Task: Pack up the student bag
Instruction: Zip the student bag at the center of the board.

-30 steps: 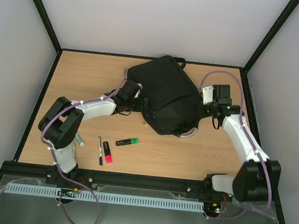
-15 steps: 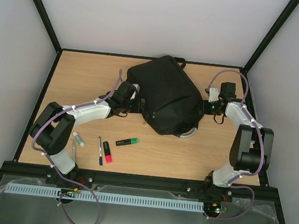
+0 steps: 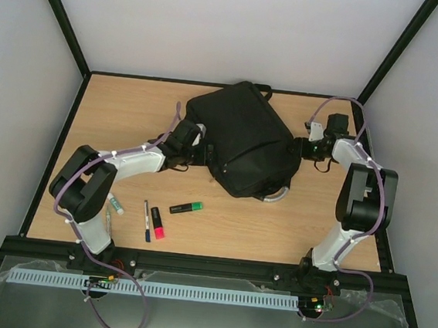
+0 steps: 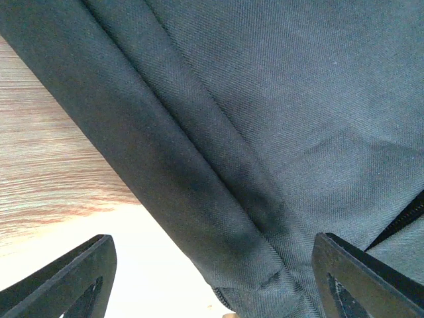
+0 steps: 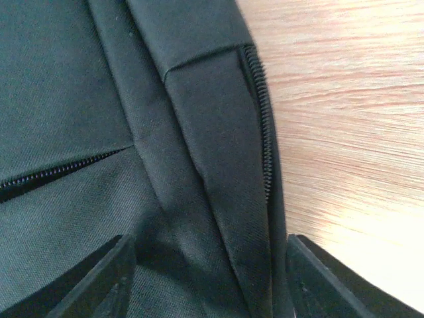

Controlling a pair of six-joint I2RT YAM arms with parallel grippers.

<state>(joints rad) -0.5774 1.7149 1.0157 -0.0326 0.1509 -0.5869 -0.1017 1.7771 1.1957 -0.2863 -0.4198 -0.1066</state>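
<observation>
Hands bracket the student bag [image 3: 241, 139], seemingly to steady it: left hand [image 4: 212, 245] wide open, empty; right hand [image 5: 209, 248] part-open astride its edge.

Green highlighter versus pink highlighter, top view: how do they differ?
The green highlighter has a green end, the pink highlighter a pink one. The green highlighter lies crosswise; the pink highlighter points front to back. The green one lies nearer the student bag, the pink one nearer the arms' bases, beside a thin pen. Both have black barrels and lie flat on the table, outside the bag.
</observation>
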